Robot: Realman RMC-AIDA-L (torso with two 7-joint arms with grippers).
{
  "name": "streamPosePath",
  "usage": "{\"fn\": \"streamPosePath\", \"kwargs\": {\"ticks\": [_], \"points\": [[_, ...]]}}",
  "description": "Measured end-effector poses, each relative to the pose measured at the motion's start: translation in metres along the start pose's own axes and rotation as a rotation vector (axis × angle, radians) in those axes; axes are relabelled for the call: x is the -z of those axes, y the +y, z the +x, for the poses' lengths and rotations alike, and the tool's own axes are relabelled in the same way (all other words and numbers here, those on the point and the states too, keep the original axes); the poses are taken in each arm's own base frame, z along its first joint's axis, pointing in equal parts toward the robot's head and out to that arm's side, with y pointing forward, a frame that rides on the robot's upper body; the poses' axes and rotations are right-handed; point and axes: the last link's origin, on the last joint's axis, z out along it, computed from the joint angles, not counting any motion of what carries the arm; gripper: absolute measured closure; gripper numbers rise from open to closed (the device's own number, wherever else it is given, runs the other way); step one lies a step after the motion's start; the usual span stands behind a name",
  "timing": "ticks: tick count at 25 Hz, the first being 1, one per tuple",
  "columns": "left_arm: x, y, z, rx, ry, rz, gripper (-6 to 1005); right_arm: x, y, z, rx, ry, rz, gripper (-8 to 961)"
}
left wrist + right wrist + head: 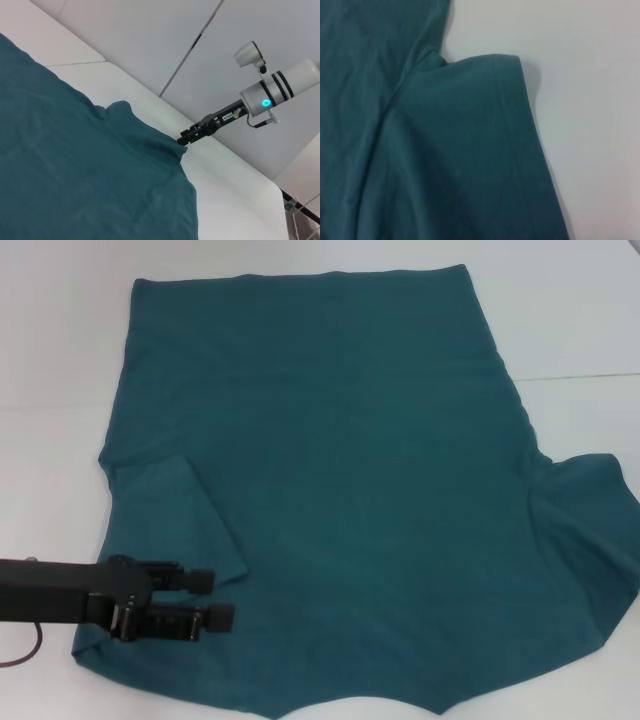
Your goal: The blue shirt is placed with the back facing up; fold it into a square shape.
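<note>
The blue shirt [350, 500] lies spread flat on the white table, plain side up. Its left sleeve [180, 515] is folded inward over the body. My left gripper [212, 598] hovers open well above the shirt's near left part, beside the folded sleeve's tip, with nothing between its fingers. The right sleeve [590, 530] lies outward, rumpled, and fills the right wrist view [470, 150]. My right gripper [182, 140] shows only in the left wrist view, at the far edge of the shirt [75, 165] by that sleeve.
Bare white table [60, 360] surrounds the shirt on the left, far and right sides. The shirt's near edge lies just above the head view's bottom. A seam in the tabletop [580, 375] crosses at the right.
</note>
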Motion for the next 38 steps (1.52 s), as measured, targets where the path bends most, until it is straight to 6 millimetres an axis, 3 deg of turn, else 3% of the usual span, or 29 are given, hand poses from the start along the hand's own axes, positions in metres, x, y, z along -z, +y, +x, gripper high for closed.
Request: {"fn": "streamPosePath", "kwargs": {"ticks": [9, 38], "points": [[-0.002, 0.000, 0.000, 0.004, 0.000, -0.006, 203, -0.007, -0.001, 0.004, -0.005, 0.002, 0.004, 277], [-0.004, -0.001, -0.001, 0.011, 0.001, -0.004, 202, -0.014, 0.004, 0.003, 0.016, 0.021, -0.013, 277]]}}
